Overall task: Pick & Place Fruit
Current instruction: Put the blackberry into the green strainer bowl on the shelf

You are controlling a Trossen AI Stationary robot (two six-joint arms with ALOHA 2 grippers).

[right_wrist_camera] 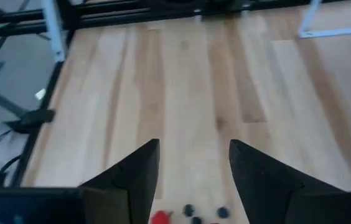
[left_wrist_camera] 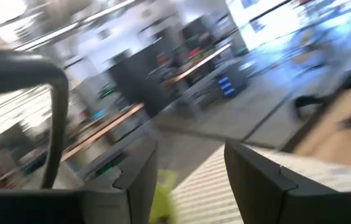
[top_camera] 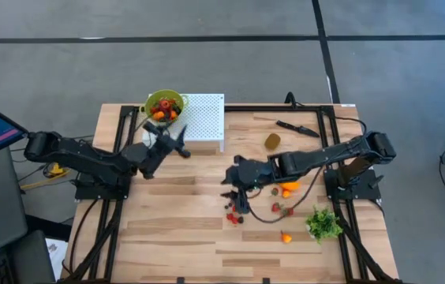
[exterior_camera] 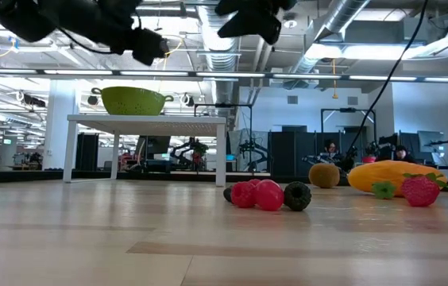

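the left gripper [top_camera: 177, 139] hangs above the tabletop [top_camera: 167, 229] at the near edge of a white perforated stand [top_camera: 205, 118], just beside the green colander [top_camera: 164, 105] that sits on the stand's left corner. its jaws stand apart with nothing between them, as the left wrist view shows. red and orange pieces of fruit [top_camera: 165, 110] already lie in the colander.

the right gripper [top_camera: 237, 196] reaches in from the right and hovers over the middle of the tabletop, above a small cluster of berries [top_camera: 233, 217], red and dark. in the right wrist view its jaws are spread, empty, with bare wood between them and a few of the berries just below the fingertips [right_wrist_camera: 144, 155]. in the low view the cluster rests on the wood, clear of the arm overhead.

more fruit lies to the right of the cluster: an orange fruit [top_camera: 289, 188] partly under the right arm, two strawberries [top_camera: 281, 208] near it, a small orange piece [top_camera: 286, 237] closer to the front edge, and a brown kiwi [top_camera: 272, 141] farther back. a green leafy bunch [top_camera: 323, 224] lies near the right frame, and a black knife [top_camera: 297, 127] lies at the back of the tabletop, beyond the kiwi.
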